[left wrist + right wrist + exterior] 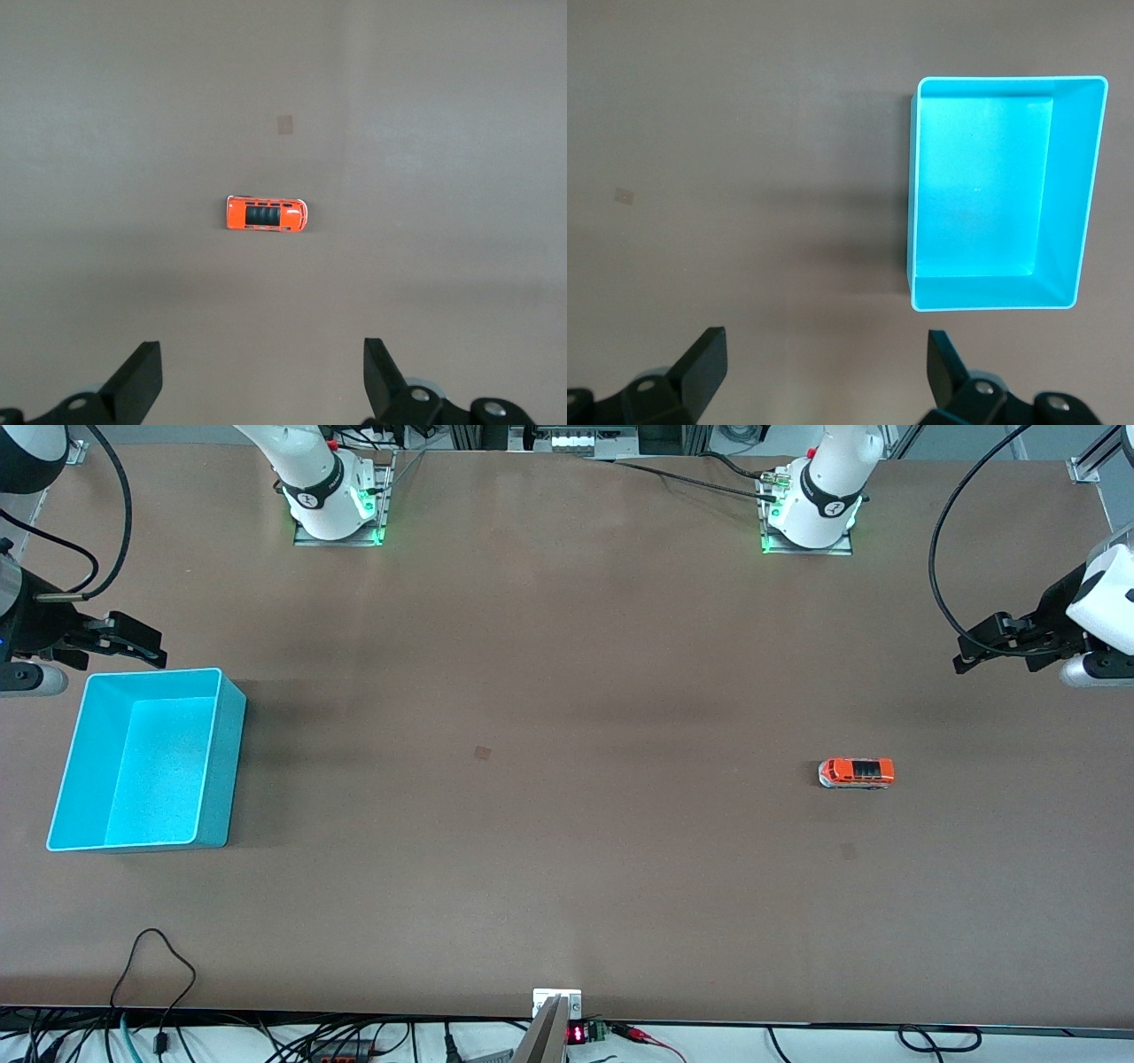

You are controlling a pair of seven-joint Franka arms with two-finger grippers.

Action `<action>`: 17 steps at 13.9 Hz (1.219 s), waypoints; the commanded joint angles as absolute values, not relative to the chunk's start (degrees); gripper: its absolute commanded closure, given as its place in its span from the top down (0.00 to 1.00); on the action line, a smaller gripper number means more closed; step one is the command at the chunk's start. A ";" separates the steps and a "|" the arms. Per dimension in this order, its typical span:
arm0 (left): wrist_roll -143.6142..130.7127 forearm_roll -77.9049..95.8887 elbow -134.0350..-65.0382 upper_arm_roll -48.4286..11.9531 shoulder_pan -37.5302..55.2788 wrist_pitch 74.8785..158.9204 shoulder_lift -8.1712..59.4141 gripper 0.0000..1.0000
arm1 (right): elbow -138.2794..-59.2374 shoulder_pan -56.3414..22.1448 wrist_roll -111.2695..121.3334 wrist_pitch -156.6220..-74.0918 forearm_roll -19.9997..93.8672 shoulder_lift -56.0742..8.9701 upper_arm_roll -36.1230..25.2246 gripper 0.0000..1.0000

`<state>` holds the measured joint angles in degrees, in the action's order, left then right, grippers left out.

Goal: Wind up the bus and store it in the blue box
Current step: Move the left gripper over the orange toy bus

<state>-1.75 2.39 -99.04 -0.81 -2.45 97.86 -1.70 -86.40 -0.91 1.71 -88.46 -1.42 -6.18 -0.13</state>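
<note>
A: Where is the bus (856, 772)?
B: On the table (567, 691), upright, well apart from the blue box (146, 759), toward the left arm's end.
A: And the grippers?
B: Left gripper (974, 653) hangs above the table near the bus, fingers wide, empty. Right gripper (142, 646) hovers by the box, fingers wide, empty.

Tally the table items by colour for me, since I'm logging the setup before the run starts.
Orange: 1, the bus
Blue: 1, the box
Total: 2
</note>
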 commanded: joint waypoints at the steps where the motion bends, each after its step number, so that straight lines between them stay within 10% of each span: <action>1: -1.93 1.49 -100.19 -0.97 -2.81 97.21 -3.25 1.00 | -85.87 -0.53 1.76 -87.80 -1.32 -6.06 0.09 1.00; 17: 36.25 -2.10 -104.22 -0.97 -3.16 114.22 19.86 1.00 | -85.87 -0.53 1.76 -87.89 -1.32 -6.15 0.09 1.00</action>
<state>28.87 0.25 -102.18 -0.80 -3.05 109.84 18.43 -86.40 -0.91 1.71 -88.46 -1.43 -6.18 -0.14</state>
